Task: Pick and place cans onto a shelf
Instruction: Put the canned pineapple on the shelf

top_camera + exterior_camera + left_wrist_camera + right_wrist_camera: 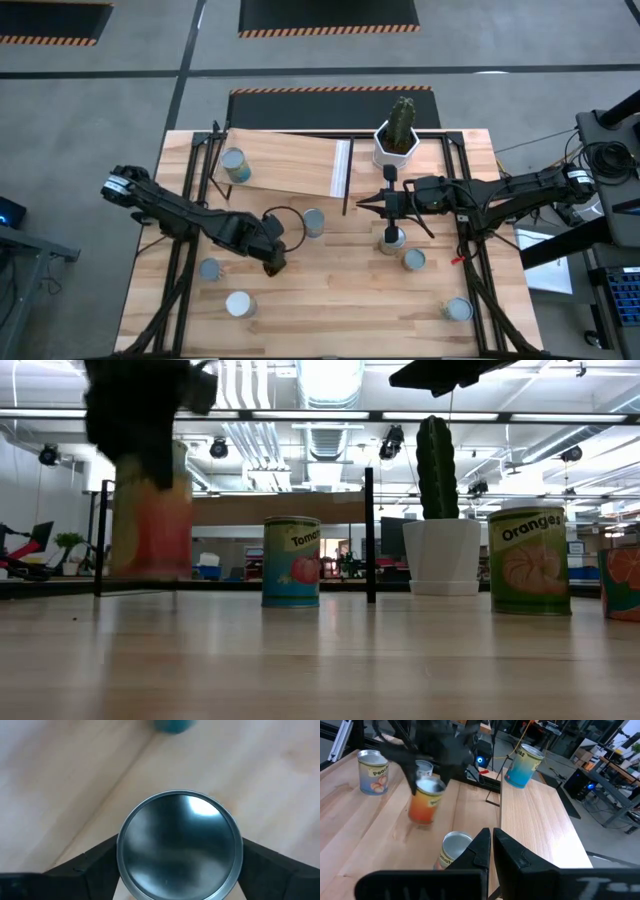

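One can [180,845] is in play, clamped in the left gripper [272,255] at the lower left centre of the overhead frame. In the left wrist view its silver lid fills the middle of the frame, and the two dark fingers [95,860] press its rim from either side, spread only as wide as the can itself. In the table-level view the same can hangs blurred at upper left and appears to sit well clear of the table [330,300], which suggests it is being carried rather than parked. The grip from above leaves its base free for setting down. Farther in, right of centre in the overhead frame, the right gripper [491,840] waits with its fingers pinched together on nothing. It hovers above a second can [454,847] without touching it, apparently staying out of the working arm's path. Loose cans dot the planks beyond, among them a tomato can [291,561] at centre and an oranges can [529,560] at right in the table-level view, both upright and well apart, so each leaves room for fingers to drop around it. A cactus pot [397,145] stands behind them at upper centre right. Farthest back, at the upper centre of the overhead frame, lies the shelf [290,165]. One blue can [235,165] is already upright near its left end, and the rest of the shelf looks open for the can now held.
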`<state>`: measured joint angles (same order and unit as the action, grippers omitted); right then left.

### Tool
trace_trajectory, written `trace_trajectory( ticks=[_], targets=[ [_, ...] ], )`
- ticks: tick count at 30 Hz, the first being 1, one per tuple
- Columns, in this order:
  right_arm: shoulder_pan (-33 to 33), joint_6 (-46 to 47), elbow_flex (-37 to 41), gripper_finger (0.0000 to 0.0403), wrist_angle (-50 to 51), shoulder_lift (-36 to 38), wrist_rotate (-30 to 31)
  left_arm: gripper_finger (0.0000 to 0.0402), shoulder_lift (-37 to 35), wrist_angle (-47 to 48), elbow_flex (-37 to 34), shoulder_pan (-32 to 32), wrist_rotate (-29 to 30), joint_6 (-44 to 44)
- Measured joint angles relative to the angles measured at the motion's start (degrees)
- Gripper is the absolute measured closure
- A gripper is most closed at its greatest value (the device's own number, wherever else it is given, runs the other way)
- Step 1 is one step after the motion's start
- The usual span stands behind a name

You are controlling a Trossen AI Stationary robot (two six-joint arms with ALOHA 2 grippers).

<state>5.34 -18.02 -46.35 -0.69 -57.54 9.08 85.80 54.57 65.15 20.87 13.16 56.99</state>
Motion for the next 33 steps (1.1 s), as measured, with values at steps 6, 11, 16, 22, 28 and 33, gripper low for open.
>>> trace_trajectory(
  ticks=[6, 11, 16, 22, 28, 33],
  targets=[
    [0.0, 0.0, 0.0, 0.0394, 0.0, 0.0, 0.0, 0.0086, 0.1, 1.2, 13.7, 0.0, -0.4, -11.9],
    [0.0, 0.0, 0.0, 0.0394, 0.0, 0.0, 0.0, 0.0092, 1.3, 10.0, 26.6, -1.5, 4.6, -17.5],
    [0.0, 0.0, 0.0, 0.0394, 0.0, 0.0, 0.0, 0.0093, 2.4, 21.8, 36.0, -4.8, 11.8, -17.9],
    [0.0, 0.0, 0.0, 0.0394, 0.0, 0.0, 0.0, 0.0094, 2.4, 25.2, 40.7, -11.4, 13.3, -23.0],
    [0.0, 0.0, 0.0, 0.0394, 0.0, 0.0, 0.0, 0.0094, 2.4, 25.4, 41.8, -20.3, 13.3, -31.1],
    [0.0, 0.0, 0.0, 0.0394, 0.0, 0.0, 0.0, 0.0094, 2.4, 26.6, 41.7, -28.9, 13.3, -37.0]
  ],
)
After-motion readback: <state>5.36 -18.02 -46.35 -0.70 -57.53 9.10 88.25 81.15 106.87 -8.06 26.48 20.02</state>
